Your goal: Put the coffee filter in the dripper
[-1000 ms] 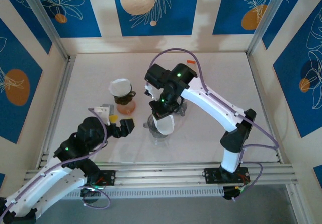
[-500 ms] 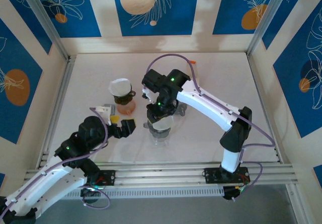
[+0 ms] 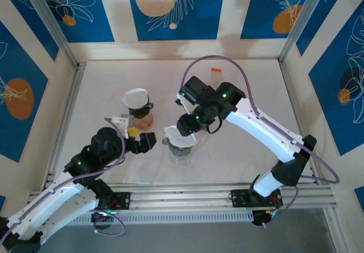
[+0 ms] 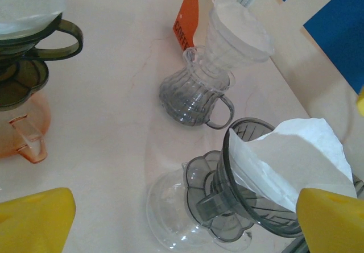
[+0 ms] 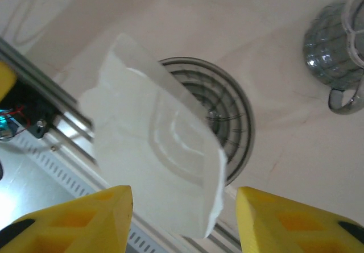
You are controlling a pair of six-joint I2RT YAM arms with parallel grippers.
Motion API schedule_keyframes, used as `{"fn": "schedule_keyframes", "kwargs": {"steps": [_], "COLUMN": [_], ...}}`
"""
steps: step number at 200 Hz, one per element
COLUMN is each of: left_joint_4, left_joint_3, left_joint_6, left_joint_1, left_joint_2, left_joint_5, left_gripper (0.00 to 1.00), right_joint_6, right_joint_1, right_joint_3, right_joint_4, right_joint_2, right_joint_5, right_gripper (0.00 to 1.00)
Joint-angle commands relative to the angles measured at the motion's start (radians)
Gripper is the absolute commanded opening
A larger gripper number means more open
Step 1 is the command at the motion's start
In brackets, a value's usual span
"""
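**Filter in front dripper, leaning**

The filter [image 4: 290,156] sits in the dark front dripper [image 4: 250,207], narrow end down. Its wide edge is up past the rim, long axis tilted off upright. The right fingers [image 5: 85,219] stand apart above it, holding nothing. The left fingers [image 4: 34,216] are apart, low, beside the dripper. Bench [image 3: 256,82] count: three drippers, three filters, three servers [image 4: 193,94].

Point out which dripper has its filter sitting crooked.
The front dripper on the clear server: its filter is folded flat and leans over the rim. Those on the orange server and the ribbed grey server hold opened, seated filters.
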Motion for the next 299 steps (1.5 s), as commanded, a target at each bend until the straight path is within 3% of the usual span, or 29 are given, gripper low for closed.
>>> {"fn": "schedule_keyframes", "kwargs": {"steps": [1, 48, 108, 144, 219, 299], "left_joint_4": [0.041, 0.061, 0.081, 0.096, 0.127, 0.088], "left_joint_3": [0.045, 0.050, 0.059, 0.062, 0.094, 0.128], "left_joint_6": [0.000, -0.015, -0.021, -0.046, -0.090, -0.069], "left_joint_1": [0.009, 0.010, 0.010, 0.012, 0.030, 0.036], "left_joint_2": [0.029, 0.066, 0.101, 0.107, 0.197, 0.283], "left_joint_5": [0.042, 0.068, 0.110, 0.128, 0.231, 0.316], "left_gripper": [0.98, 0.98, 0.98, 0.98, 0.93, 0.74], "right_joint_6": [-0.032, -0.066, -0.069, -0.035, 0.055, 0.064], "right_joint_1": [-0.021, -0.024, -0.020, -0.007, 0.056, 0.120], "right_joint_3": [-0.040, -0.060, -0.075, -0.072, -0.123, -0.102], "right_joint_4": [0.044, 0.073, 0.084, 0.078, 0.087, 0.056], "right_joint_2": [0.010, 0.037, 0.050, 0.036, 0.027, 0.045], "right_joint_5": [0.011, -0.020, -0.015, 0.054, 0.187, 0.319], "right_gripper": [0.51, 0.45, 0.21, 0.00, 0.00, 0.00]}}
